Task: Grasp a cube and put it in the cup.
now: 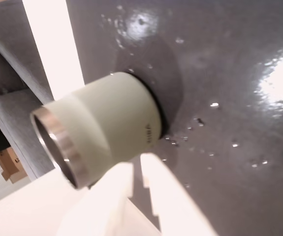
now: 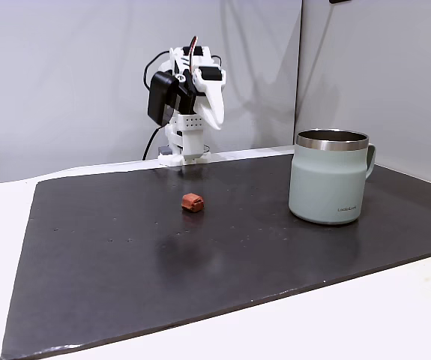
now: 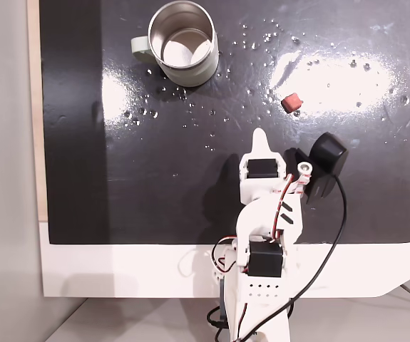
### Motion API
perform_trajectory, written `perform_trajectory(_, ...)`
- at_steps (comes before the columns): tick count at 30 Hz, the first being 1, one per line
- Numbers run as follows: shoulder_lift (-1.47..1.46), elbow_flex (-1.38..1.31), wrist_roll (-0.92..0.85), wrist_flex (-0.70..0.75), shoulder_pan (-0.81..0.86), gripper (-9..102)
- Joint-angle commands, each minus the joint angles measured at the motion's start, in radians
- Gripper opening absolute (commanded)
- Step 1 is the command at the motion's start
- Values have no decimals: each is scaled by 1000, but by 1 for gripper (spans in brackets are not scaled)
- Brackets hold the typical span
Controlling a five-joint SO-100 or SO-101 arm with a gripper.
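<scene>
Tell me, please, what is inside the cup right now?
Nothing can be seen in it: from above, the cup shows bare steel walls and floor, though the floor is only partly in sight. The cube lies apart on the dark mat.

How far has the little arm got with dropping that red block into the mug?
Nothing looks done yet. The cube lies on the dark mat, apart from the cup, which looks empty from above. The pincer hangs folded back near the arm's base, well short of the block, holding nothing. Left to do: reach the cube, grip it, carry it over and drop it in.
</scene>
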Motion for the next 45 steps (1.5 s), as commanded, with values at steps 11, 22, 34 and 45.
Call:
perform_trajectory(11,-434,-535,201,173,109,0)
perform_trajectory(22,-703,-750,360,272,153,0)
perform_trajectory(34,-985,-988,574,397,176,0)
perform_trajectory(45,-1209,-1173,704,537,241,0)
